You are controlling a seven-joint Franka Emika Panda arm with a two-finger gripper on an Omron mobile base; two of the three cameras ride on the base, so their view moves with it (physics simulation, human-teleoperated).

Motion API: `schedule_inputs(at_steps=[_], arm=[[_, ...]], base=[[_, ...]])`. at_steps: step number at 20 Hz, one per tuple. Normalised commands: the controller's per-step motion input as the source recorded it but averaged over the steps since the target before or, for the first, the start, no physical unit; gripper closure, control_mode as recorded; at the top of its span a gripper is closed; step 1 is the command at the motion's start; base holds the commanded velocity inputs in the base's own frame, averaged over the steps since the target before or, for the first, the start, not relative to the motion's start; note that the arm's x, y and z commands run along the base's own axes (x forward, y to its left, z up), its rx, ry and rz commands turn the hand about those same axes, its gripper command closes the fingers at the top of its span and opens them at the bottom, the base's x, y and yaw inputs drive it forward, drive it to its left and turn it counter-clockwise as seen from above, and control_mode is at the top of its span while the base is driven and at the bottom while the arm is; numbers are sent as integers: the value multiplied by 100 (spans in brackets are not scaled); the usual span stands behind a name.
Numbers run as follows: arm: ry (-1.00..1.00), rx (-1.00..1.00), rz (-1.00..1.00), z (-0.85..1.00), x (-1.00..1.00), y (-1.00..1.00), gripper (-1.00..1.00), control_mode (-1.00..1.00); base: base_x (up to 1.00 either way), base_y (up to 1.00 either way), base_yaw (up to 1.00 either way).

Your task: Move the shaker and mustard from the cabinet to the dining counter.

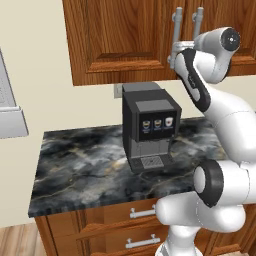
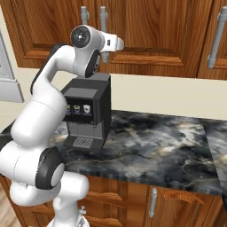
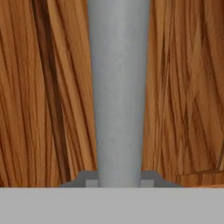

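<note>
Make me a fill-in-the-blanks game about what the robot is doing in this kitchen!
1. The gripper is shut on a grey bar ____ of the cabinet.
2. The cabinet doors are ____.
3. The black coffee machine stands on the dark marbled ____.

Missing words: handle; closed; counter

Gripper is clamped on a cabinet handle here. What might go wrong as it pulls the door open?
1. The gripper holds the grey bar handle only by its fingertips, near the bar's lower end; it may slip off mid-pull.
2. The cabinet has two handles side by side; the neighbouring handle could be knocked.
3. The coffee machine stands right below; a dropping elbow could hit it.
</note>
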Motion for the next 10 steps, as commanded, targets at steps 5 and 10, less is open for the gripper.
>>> schedule_inputs(at_steps=[5,10], arm=[[2,0,0,0,-33,-2,100,-100],[0,0,9,0,-91,-23,100,-100]], base=[[0,0,0],[0,0,0]])
